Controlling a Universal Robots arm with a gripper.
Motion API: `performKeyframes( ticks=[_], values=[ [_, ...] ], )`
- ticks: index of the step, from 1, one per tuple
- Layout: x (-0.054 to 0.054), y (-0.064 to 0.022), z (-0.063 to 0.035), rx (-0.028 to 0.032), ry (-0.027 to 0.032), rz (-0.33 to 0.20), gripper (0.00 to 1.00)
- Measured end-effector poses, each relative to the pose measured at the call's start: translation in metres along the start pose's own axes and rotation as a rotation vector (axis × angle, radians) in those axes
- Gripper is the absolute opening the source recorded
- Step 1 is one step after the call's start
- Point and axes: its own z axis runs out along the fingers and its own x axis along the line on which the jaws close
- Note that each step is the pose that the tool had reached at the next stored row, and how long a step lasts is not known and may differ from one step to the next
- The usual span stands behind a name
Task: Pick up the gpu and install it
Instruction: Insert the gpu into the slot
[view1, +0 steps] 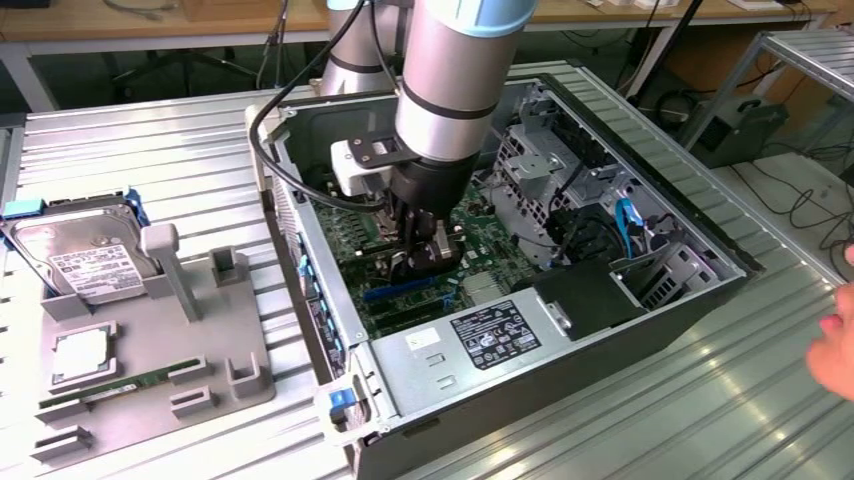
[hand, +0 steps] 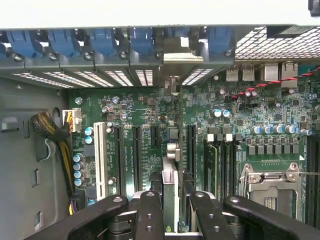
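Note:
My gripper (view1: 424, 258) is down inside the open computer case (view1: 694, 300), just above the green motherboard (hand: 145, 107). It is shut on the gpu (hand: 170, 167), which I see edge-on as a thin strip between the black fingers (hand: 150, 215). The card stands upright among the black expansion slots (hand: 136, 155), and its silver bracket end (hand: 170, 56) reaches the rear slot openings below the blue clips (hand: 141, 40). I cannot tell whether its lower edge sits in a slot. In the exterior view the arm hides most of the card.
A grey fixture (view1: 160, 340) at the exterior view's left holds a silver hard drive (view1: 87, 255) and a green memory stick (view1: 107, 388). The power supply (view1: 487, 335) fills the case's near end. A cable bundle (hand: 50, 127) and CPU socket (hand: 272, 182) flank the slots. A person's hand (view1: 838, 345) shows at the right edge.

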Motion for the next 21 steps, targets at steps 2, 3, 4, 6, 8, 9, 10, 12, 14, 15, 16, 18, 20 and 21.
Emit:
performKeyframes(
  ticks=[2,3,4,6,8,9,10,12,14,15,16,18,20,21],
  values=[
    [0.0001,0.0000,0.0012,-0.0001,0.0003,0.000,0.26],
    [0.0001,-0.0001,0.0018,-0.0001,0.0004,-0.001,0.26],
    [0.0001,0.0000,0.0021,-0.0002,0.0007,-0.003,0.26],
    [0.0001,0.0000,0.0027,-0.0002,0.0007,-0.008,0.26],
    [0.0001,0.0000,0.0034,-0.0002,0.0007,-0.014,0.26],
    [0.0000,-0.0001,0.0038,-0.0003,0.0007,-0.018,0.26],
    [0.0000,-0.0001,0.0043,-0.0003,0.0008,-0.021,0.26],
    [-0.0002,0.0000,0.0050,-0.0005,0.0011,-0.027,0.26],
    [-0.0002,0.0001,0.0052,-0.0007,0.0014,-0.034,0.26],
    [-0.0002,0.0001,0.0053,-0.0007,0.0014,-0.038,0.26],
    [-0.0002,0.0001,0.0053,-0.0007,0.0015,-0.043,0.26],
    [-0.0002,0.0001,0.0057,-0.0008,0.0016,-0.050,0.26],
    [-0.0002,0.0001,0.0067,-0.0009,0.0015,-0.051,0.26],
    [-0.0002,0.0001,0.0071,-0.0010,0.0018,-0.051,0.26]
  ],
)
